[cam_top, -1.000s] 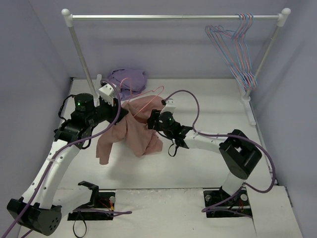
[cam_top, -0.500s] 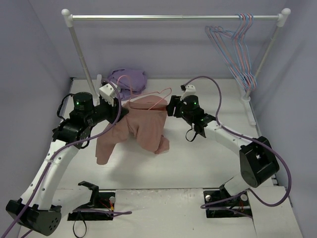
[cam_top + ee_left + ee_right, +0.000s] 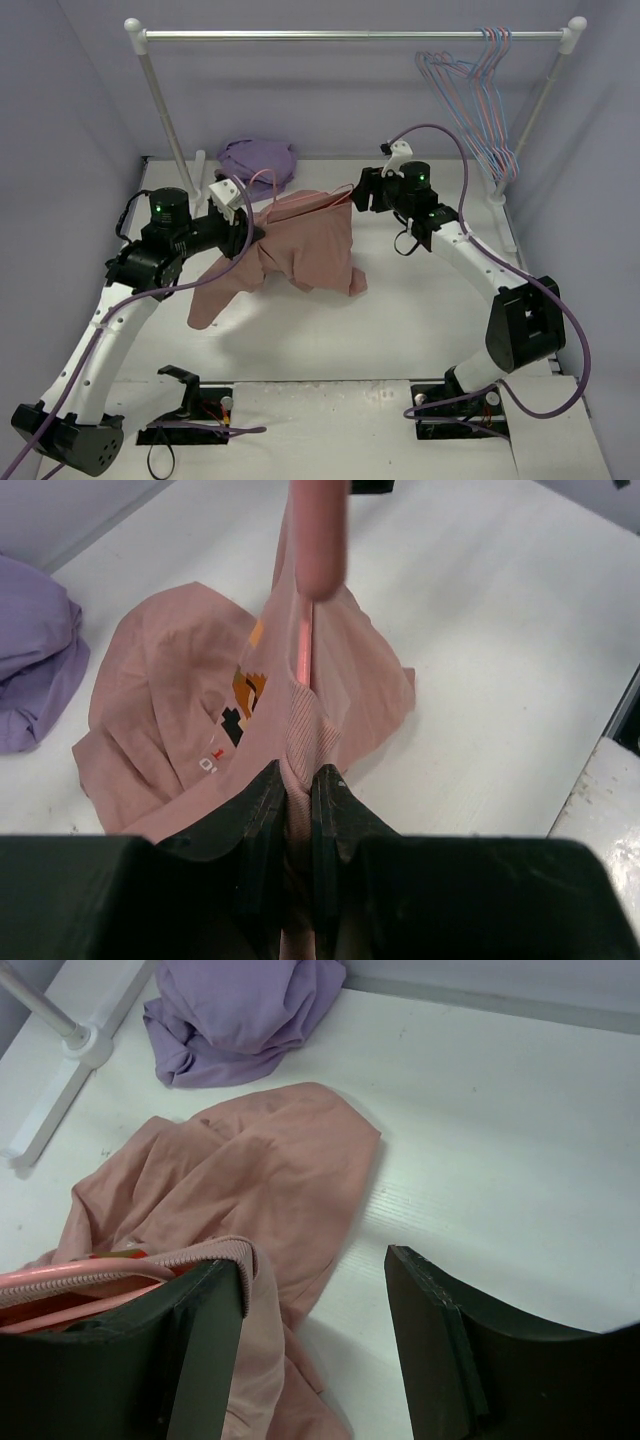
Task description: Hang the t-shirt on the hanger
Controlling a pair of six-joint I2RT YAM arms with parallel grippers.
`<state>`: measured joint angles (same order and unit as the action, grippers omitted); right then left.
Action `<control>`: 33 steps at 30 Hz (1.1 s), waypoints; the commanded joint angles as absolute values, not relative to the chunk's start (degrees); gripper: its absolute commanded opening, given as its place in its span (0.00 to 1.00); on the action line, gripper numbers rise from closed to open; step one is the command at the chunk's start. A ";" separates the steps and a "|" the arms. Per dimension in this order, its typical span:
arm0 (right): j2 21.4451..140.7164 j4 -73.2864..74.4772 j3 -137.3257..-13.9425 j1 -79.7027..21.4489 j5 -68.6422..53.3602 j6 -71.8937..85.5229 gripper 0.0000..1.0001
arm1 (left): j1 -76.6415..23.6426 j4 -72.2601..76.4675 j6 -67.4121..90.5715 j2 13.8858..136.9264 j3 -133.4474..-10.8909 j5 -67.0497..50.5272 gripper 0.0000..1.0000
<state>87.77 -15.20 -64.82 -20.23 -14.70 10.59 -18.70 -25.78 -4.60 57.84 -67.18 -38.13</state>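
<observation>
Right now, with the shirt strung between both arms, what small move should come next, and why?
Probably the right gripper should ease a little to its right, drawing the ribbed edge along the hanger. The left gripper is shut on the t-shirt and hanger wire, anchoring that side. The right jaws stand open with the ribbed edge hooked over one finger, and most fabric sags bunched.

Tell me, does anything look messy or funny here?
Yes. The crumpled lavender-purple cloth garment lies in a heap at the back of the white table, beside a pole of the metal clothes rack, not hung up. The dusty salmon-pink fabric t-shirt also droops bunched and lopsided, one end dangling low.
</observation>
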 commanded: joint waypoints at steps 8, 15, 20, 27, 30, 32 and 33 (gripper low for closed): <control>85.87 -15.12 -69.26 -17.58 -8.61 4.05 0.53 | -18.37 -35.59 -13.27 61.16 -75.85 -38.85 0.00; 84.02 -13.80 -71.36 -17.93 -9.58 1.50 0.44 | -18.46 -39.81 -15.99 64.95 -77.25 -40.07 0.00; 83.06 -11.96 -74.87 -18.63 -13.35 -2.10 0.28 | -18.54 -41.21 -16.17 67.85 -80.14 -45.08 0.00; 84.11 -6.16 -83.84 -19.77 -19.33 -7.64 0.04 | -18.81 -45.35 -19.07 71.01 -84.19 -50.08 0.00; 85.86 -3.17 -89.11 -20.21 -22.84 -9.57 0.04 | -18.81 -46.93 -20.12 72.15 -85.95 -54.48 0.00; 88.32 -0.37 -92.44 -20.56 -24.51 -10.02 0.04 | -18.81 -48.95 -20.65 73.21 -87.01 -56.86 0.00; 89.11 0.61 -95.94 -21.09 -25.22 -10.80 0.04 | -18.98 -49.65 -21.18 73.73 -87.71 -57.56 0.00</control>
